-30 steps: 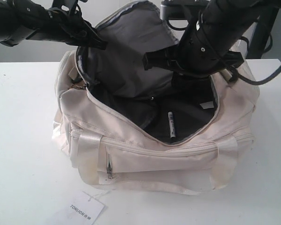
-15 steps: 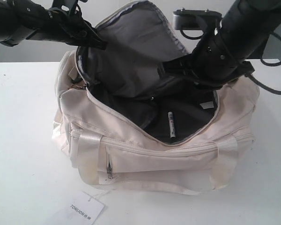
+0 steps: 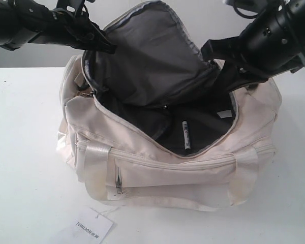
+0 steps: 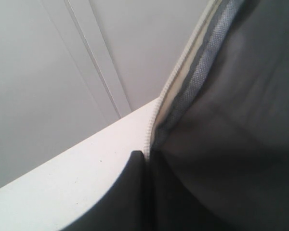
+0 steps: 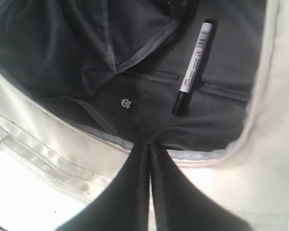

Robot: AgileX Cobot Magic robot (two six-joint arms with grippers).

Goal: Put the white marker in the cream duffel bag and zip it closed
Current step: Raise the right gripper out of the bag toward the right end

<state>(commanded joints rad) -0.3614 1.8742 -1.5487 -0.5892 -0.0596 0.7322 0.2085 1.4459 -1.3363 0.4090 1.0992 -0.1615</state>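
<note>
White table [image 3: 25, 152], white marker [image 5: 193, 67] in cream duffel bag [image 3: 193, 173] (unzipped), clear of right gripper [image 5: 148, 143], jaws together

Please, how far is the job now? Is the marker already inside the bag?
Done: the white marker lies inside the cream duffel bag. In hand: the left pincer appears to pinch the bag's raised zipper edge; the right pincer is shut and empty over the opening. Left: zipping the bag closed.

The cream duffel bag [image 3: 193, 178] is soft matt cloth with glossy strap handles [image 3: 96, 162] and a smooth grey lining [image 3: 152, 61]. The white marker [image 3: 185, 136] looks like smooth plastic, the tag [image 3: 94, 226] like matt paper.
</note>
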